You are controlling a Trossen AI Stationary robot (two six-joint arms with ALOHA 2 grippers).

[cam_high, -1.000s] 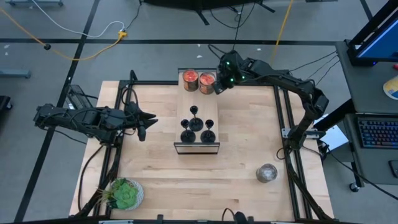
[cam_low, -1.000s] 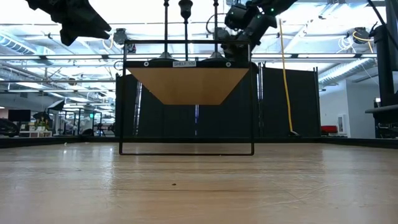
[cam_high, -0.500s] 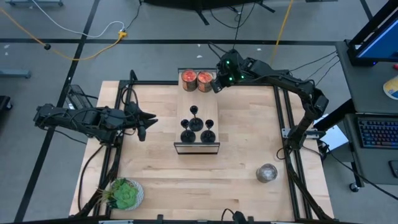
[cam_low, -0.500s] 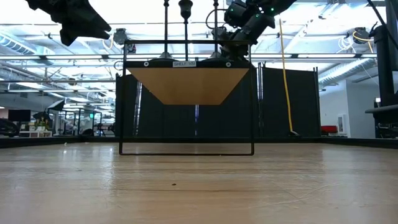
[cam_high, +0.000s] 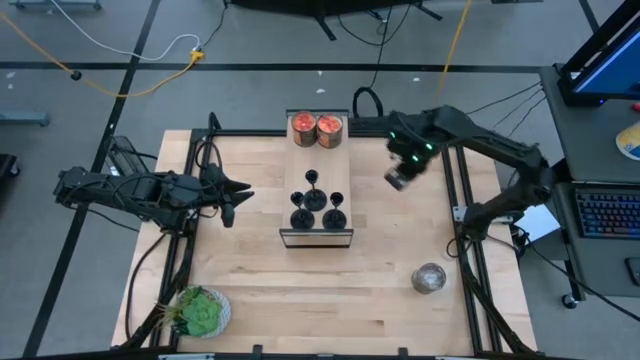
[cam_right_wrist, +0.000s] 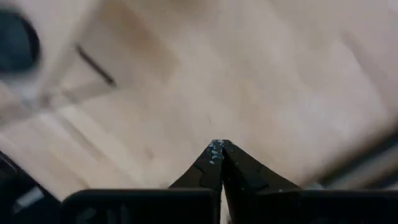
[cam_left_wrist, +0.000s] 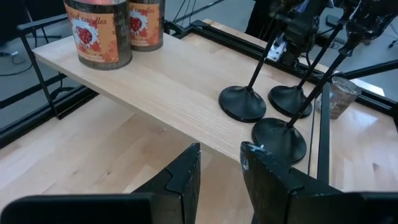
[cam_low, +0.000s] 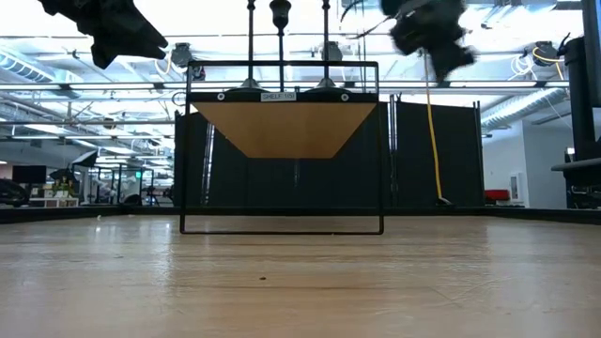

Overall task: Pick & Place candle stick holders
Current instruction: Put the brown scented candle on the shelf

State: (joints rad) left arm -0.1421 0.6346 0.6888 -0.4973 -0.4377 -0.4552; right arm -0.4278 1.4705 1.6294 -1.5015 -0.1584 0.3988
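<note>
At the near left corner of the pale wooden bench [cam_high: 250,290] sits a green leafy plant in a round pot [cam_high: 200,313]. Toward the near right corner stands a clear greyish glass jar [cam_high: 429,278], well apart from everything else.

In the middle of the bench stands a small raised wooden shelf on a thin black wire frame [cam_high: 318,175]. The three small black candle stick holders [cam_high: 314,205], each with a round base, thin stem and little cup top, stand clustered on the near half of this shelf, two side by side close to its near edge and one just behind and between them. In the left wrist view their bases [cam_left_wrist: 264,115] lie close together, nearly touching, on the shelf top. At the far edge of the shelf two glass jars with red-orange contents [cam_high: 317,127] stand side by side, touching or nearly so.

The left pincer [cam_high: 229,203] hangs above the bench's left side, level with the shelf and well apart from it, pointing toward it; its two dark fingers [cam_left_wrist: 186,174] stand a little spread with a bare gap between them, pinching nothing.

The right pincer [cam_high: 397,178] is above the bench to the right of the shelf, nearer the far right corner, clear of the jars. Its fingers [cam_right_wrist: 219,163] are pressed together and hold nothing, with bare bench wood beneath.
</note>
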